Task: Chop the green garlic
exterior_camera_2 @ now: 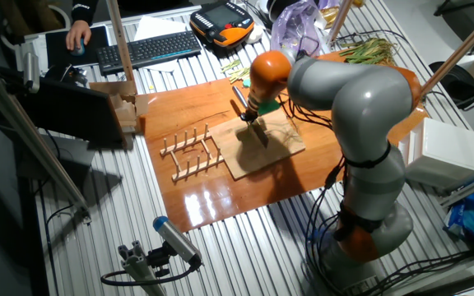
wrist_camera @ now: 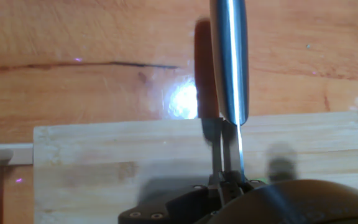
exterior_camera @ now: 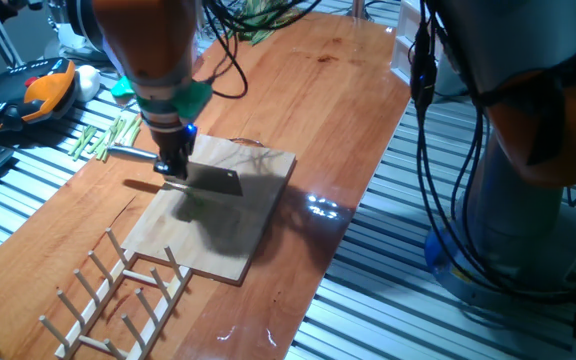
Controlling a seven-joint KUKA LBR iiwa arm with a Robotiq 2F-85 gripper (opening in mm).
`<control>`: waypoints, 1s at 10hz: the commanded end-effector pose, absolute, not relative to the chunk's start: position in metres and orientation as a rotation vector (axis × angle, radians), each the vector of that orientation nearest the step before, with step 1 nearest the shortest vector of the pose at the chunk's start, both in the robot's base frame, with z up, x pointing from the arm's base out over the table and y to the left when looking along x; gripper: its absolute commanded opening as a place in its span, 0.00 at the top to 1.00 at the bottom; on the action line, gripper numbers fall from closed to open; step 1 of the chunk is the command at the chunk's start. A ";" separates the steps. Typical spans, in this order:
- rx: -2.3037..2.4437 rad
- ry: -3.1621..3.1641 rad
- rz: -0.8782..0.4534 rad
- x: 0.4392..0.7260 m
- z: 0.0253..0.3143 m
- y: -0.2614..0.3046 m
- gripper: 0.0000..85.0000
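Observation:
My gripper (exterior_camera: 173, 165) is shut on a steel knife (exterior_camera: 213, 180), whose handle points left and whose blade hangs over the pale wooden cutting board (exterior_camera: 253, 175). In the other fixed view the gripper (exterior_camera_2: 251, 117) holds the knife (exterior_camera_2: 258, 133) above the board (exterior_camera_2: 278, 148). In the hand view the round steel handle (wrist_camera: 229, 62) runs up from the gripper (wrist_camera: 229, 186), with the thin blade edge-on over the board (wrist_camera: 117, 149). The thin green garlic stalk does not show clearly; it is likely hidden under the blade and its shadow.
A wooden peg rack (exterior_camera: 118, 290) lies at the board's near end. Pale green stalk sections (exterior_camera: 103, 138) lie left of the board. A heap of leafy stalks (exterior_camera_2: 369, 51) is at the table's far end. An orange pendant (exterior_camera: 28, 95) and a keyboard (exterior_camera_2: 146, 51) sit off the table.

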State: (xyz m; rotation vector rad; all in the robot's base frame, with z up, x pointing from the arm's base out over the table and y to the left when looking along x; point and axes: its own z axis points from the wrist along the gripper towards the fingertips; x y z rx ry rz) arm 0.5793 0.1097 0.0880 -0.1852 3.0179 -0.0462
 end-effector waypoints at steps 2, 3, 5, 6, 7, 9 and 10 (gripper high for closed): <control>-0.204 3.014 -0.040 0.571 0.094 0.103 1.00; -0.218 2.998 -0.056 0.566 0.092 0.098 1.00; -0.231 2.984 -0.023 0.561 0.084 0.098 1.00; -0.230 2.977 -0.029 0.562 0.082 0.099 1.00; -0.234 2.973 -0.025 0.564 0.080 0.100 1.00; -0.237 2.973 -0.032 0.564 0.078 0.100 1.00; -0.242 2.973 -0.037 0.564 0.077 0.100 1.00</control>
